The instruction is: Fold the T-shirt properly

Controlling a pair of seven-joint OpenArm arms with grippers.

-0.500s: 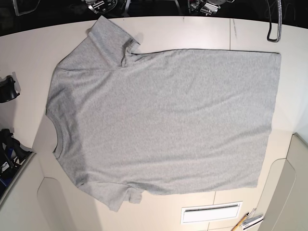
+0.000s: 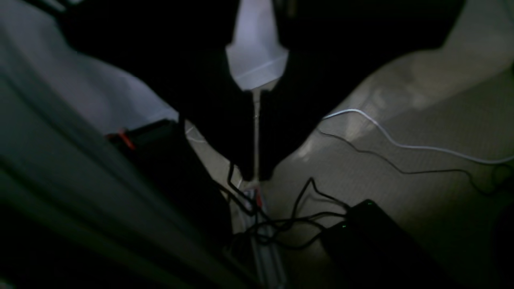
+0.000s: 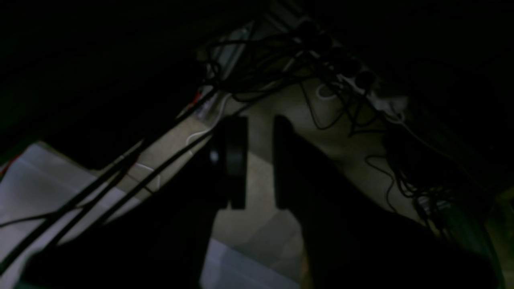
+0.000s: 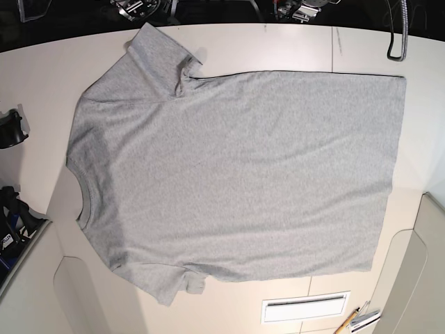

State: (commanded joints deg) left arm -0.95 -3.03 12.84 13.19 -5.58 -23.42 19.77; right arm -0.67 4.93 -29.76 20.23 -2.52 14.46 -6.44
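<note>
The light heather-grey T-shirt (image 4: 236, 174) lies flat on the white table (image 4: 278, 45), plain side up. Its neck (image 4: 82, 191) is at the left and its hem at the right. One sleeve (image 4: 160, 49) points to the far edge, the other (image 4: 174, 284) to the near edge with a small crease. No lettering shows. Both grippers are off the table and away from the shirt. In the left wrist view my left gripper (image 2: 255, 176) hangs over the floor with only a thin slit between its fingers. In the right wrist view my right gripper (image 3: 259, 160) is empty, with a clear gap between its fingers.
Metal arm parts (image 4: 299, 10) show at the table's far edge. A grey cable loop (image 4: 396, 35) hangs at the far right. Black gear (image 4: 10, 129) sits at the left edge. A white slotted plate (image 4: 306, 307) and pens (image 4: 358, 320) lie near the front. Floor cables (image 2: 281, 224) show below.
The arm parts at the far edge of the table have shifted slightly. The T-shirt has not moved.
</note>
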